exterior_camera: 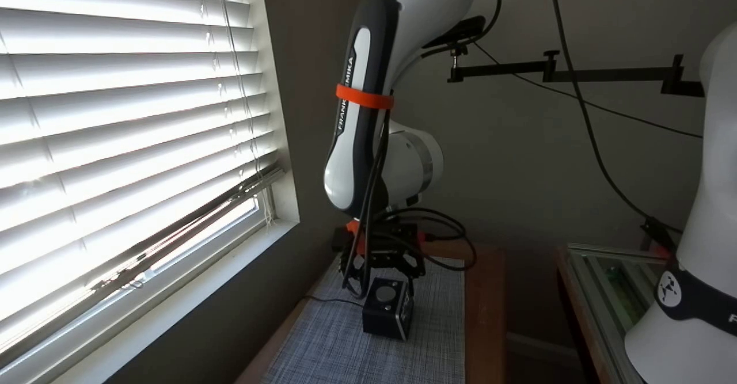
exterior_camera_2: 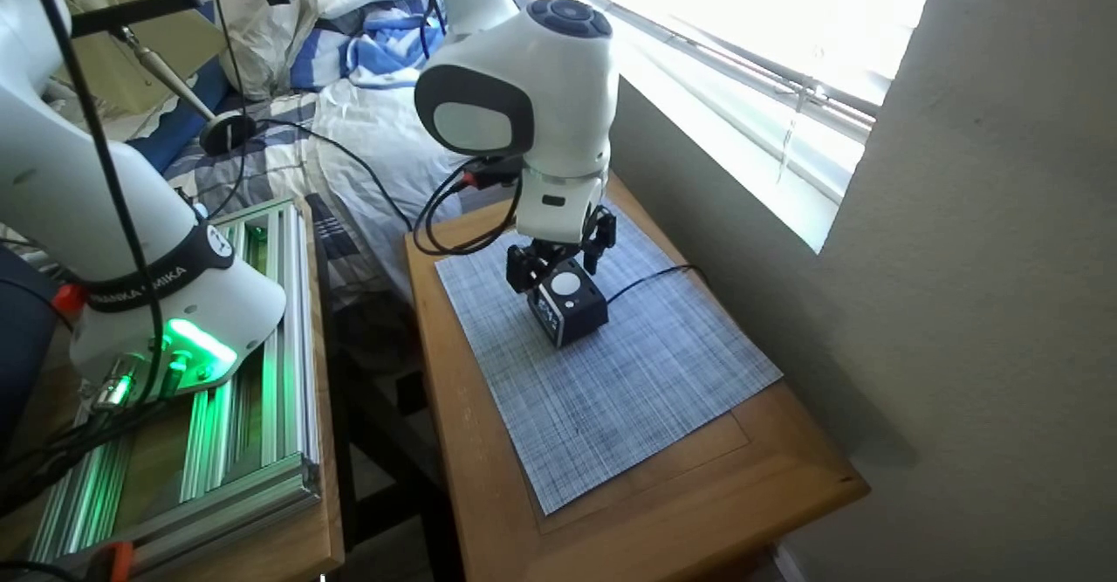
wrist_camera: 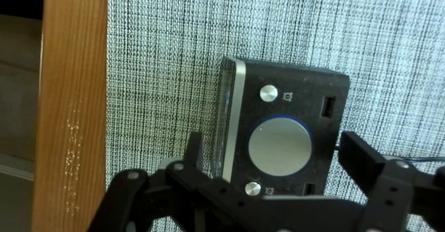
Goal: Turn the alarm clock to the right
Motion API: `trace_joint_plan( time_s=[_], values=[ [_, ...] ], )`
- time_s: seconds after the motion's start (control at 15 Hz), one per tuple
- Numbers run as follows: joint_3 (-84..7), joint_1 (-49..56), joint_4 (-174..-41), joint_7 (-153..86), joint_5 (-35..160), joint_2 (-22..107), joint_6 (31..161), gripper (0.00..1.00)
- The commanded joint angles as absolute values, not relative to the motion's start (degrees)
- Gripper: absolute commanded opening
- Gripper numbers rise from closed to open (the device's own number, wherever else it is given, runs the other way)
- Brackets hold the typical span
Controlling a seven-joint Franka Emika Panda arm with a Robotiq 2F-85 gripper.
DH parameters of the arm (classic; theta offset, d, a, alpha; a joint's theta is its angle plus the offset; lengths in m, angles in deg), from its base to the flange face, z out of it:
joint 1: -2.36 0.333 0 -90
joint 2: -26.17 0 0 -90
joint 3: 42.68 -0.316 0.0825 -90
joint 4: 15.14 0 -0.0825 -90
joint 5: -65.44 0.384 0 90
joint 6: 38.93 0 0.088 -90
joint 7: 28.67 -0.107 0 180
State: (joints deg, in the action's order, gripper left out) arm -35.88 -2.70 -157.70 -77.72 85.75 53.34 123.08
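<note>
Wrist view: the tool [wrist_camera: 270, 143] stands parted, its fingers [wrist_camera: 354, 153] flanking the alarm clock [wrist_camera: 283, 105] on a woven mat [wrist_camera: 156, 51] atop the desk [wrist_camera: 73, 68]; the clock's long axis lies across their closing line, apparently suiting a squeeze before turning.

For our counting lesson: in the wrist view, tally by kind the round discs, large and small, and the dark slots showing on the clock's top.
Large disc: 1
Small discs: 2
Dark slots: 2
Total: 5

Arm [exterior_camera_2: 567, 93] bent; spread claw [wrist_camera: 269, 143] seemingly points straight down.
</note>
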Motion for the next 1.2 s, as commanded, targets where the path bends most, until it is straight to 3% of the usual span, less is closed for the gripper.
trace_joint_plan(
  time_s=[0.0, 0.93, 1.13],
  values=[
    [-35.7, -2.4, -157.71, -77.42, 87.41, 53.24, 123.05, 1.0],
    [-36.84, -3.62, -156.23, -76.7, 89.56, 55.45, 123.58, 1.0],
    [-36.8, -3.63, -156.0, -76.75, 89.9, 55.76, 123.66, 0.79]
  ],
)
